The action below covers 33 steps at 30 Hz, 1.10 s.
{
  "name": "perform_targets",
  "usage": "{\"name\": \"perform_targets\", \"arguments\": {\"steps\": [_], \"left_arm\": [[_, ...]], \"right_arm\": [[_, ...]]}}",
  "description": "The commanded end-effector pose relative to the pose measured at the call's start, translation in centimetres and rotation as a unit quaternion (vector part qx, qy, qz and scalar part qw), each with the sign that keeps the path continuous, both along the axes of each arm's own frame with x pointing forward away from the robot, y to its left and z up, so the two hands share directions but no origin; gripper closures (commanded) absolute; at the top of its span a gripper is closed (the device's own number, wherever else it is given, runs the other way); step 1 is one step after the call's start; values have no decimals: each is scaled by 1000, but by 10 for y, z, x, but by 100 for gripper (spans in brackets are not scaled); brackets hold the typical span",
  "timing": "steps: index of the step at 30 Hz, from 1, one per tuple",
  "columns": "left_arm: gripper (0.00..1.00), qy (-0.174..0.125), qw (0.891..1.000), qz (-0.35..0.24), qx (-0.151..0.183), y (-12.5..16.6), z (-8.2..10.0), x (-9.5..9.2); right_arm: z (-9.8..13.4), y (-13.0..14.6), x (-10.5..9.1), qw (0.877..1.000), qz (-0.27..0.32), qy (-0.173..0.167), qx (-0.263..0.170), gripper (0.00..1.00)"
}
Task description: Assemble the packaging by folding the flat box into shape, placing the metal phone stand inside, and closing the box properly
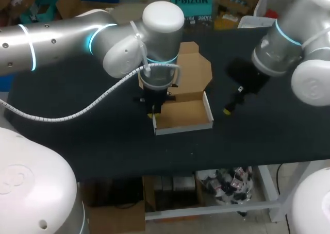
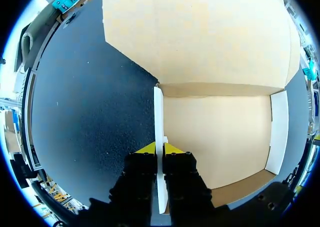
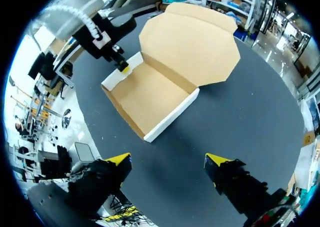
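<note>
A brown cardboard box (image 1: 183,114) lies half folded in the middle of the black table, its side walls white and raised. Its lid (image 1: 193,69) lies flat behind the tray. My left gripper (image 2: 159,148) is shut on the box's left side wall (image 2: 159,117), which stands upright between the yellow tips; from above the left gripper (image 1: 154,109) points straight down at that wall. My right gripper (image 3: 167,159) hangs open above bare table to the right of the box (image 3: 150,92), holding nothing, and shows as a dark gripper (image 1: 233,100) overhead. No metal phone stand is in view.
The black table (image 1: 103,136) stretches wide around the box. My left arm's cable (image 1: 77,113) loops over the table's left part. The table's front edge (image 1: 170,167) runs just below the box.
</note>
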State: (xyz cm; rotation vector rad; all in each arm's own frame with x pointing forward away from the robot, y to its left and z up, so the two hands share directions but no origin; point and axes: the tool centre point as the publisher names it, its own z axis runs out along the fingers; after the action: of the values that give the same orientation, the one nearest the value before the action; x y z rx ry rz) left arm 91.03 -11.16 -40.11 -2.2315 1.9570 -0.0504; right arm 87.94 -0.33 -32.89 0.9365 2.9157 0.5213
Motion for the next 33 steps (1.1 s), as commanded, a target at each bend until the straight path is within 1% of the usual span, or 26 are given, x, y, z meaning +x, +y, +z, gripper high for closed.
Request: {"name": "perform_targets", "arguments": {"steps": [1,2,5,6,7,19,21,22,23,25,26,28,30,31,33], "left_arm": [[100,-1,1000,0,4,1,-1,-1],[100,-1,1000,0,4,1,-1,-1],[100,-1,1000,0,4,1,-1,-1],[100,-1,1000,0,4,1,-1,-1],[100,-1,1000,0,4,1,-1,-1],[100,-3,1000,-2,4,0,-1,-1],[100,-9,1000,-3,14,0,0,-1],[100,-10,1000,-4,14,1,0,-2],[100,-12,1000,-6,17,2,0,-3],[100,-14,1000,-7,22,4,0,-3],[100,-16,999,-8,27,6,0,-3],[100,-19,999,-11,33,7,0,-4],[100,-21,999,-12,40,9,0,-4],[100,-21,999,-13,43,10,0,-4],[100,-22,998,-13,49,12,0,-4]], "right_arm": [[13,-26,-27,995,65,-52,56,0],[15,-30,-31,992,92,-62,67,0],[20,-40,-37,983,135,-76,99,0],[20,-42,-38,982,144,-78,98,0],[20,-43,-38,985,132,-71,85,0],[20,-43,-38,985,132,-71,85,0],[18,-39,-39,984,139,-69,88,0],[16,-38,-39,985,134,-62,89,0],[14,-37,-40,986,132,-60,84,0],[12,-36,-44,982,151,-50,105,0],[11,-36,-46,982,150,-46,100,0],[9,-36,-51,980,161,-39,112,0],[8,-37,-56,981,160,-36,107,0],[7,-38,-58,979,166,-33,114,0],[7,-41,-62,979,166,-31,114,0]]}}
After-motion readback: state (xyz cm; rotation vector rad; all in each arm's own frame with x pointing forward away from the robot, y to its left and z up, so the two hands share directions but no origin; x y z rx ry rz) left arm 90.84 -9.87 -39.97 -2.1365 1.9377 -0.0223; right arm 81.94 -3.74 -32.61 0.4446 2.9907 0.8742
